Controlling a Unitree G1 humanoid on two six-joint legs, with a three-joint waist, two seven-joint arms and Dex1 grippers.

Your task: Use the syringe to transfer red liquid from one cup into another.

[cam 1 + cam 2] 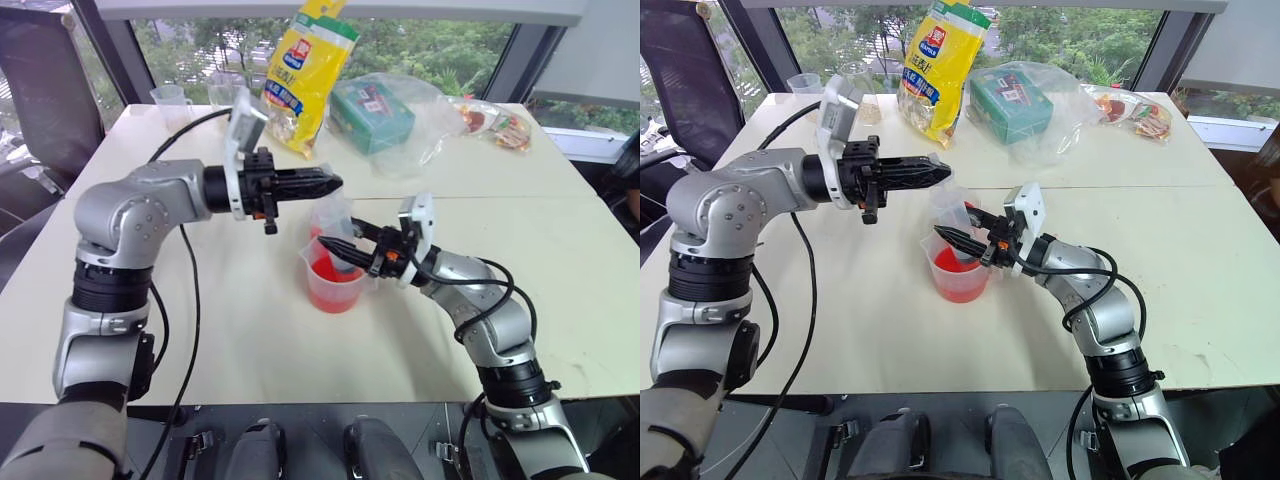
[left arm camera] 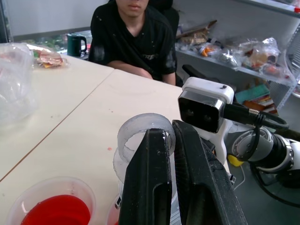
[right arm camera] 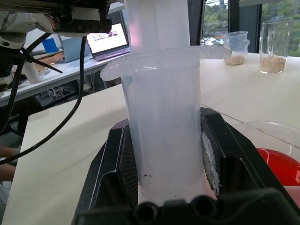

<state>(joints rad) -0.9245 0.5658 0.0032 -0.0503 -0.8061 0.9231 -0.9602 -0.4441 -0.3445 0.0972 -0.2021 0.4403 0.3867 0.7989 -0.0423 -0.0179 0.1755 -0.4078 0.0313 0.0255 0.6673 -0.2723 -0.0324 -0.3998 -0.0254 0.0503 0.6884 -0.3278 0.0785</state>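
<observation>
The syringe [image 1: 331,214] stands upright over the wide handled beaker [image 1: 335,288], which holds red liquid [image 1: 958,270]. My right gripper [image 1: 338,244] is shut on the clear barrel [image 3: 164,140] just above the beaker's rim and hides the tip. Coming level from the left, my left gripper [image 1: 333,183] is shut on the plunger's ring top [image 2: 144,133]. A smaller clear cup with red liquid [image 2: 55,208] stands left of the syringe in the left wrist view. In the eye views the syringe mostly hides it.
At the table's far side lie a yellow bag [image 1: 305,70], a green box in clear wrap [image 1: 372,115] and snack packets [image 1: 497,125]. Clear jugs [image 1: 172,100] stand at the far left. A person [image 2: 133,37] sits by the table's right side. A black cable [image 1: 187,290] hangs from my left arm.
</observation>
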